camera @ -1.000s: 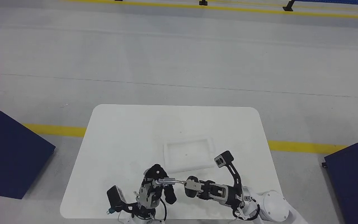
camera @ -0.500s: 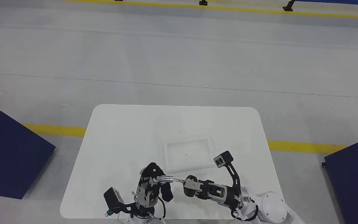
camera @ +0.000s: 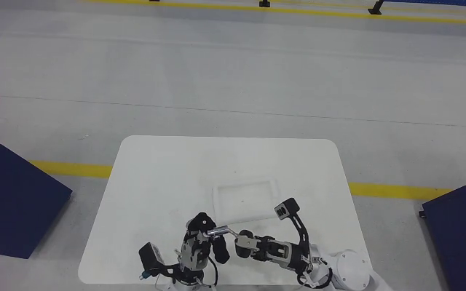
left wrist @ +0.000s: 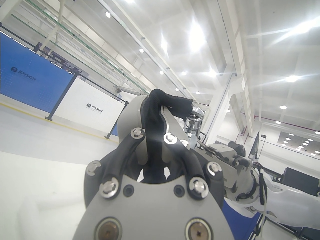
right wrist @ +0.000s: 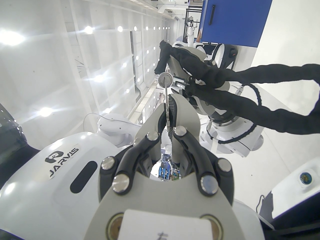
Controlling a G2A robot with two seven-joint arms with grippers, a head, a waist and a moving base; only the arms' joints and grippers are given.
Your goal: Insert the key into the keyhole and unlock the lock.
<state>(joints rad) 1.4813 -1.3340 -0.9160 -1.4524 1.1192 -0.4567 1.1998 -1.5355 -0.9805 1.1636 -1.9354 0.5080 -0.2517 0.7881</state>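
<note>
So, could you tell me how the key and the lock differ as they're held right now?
The key is a thin flat blade; the lock is a round silver barrel on black cable. The right gripper pinches the key; the left gripper clamps the lock. Both are held in mid-air.

Lock largely behind left pincer

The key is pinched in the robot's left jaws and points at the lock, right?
No. The key is pinched in the right jaws, not the left; the right wrist view shows it. It does point at the lock.
</note>
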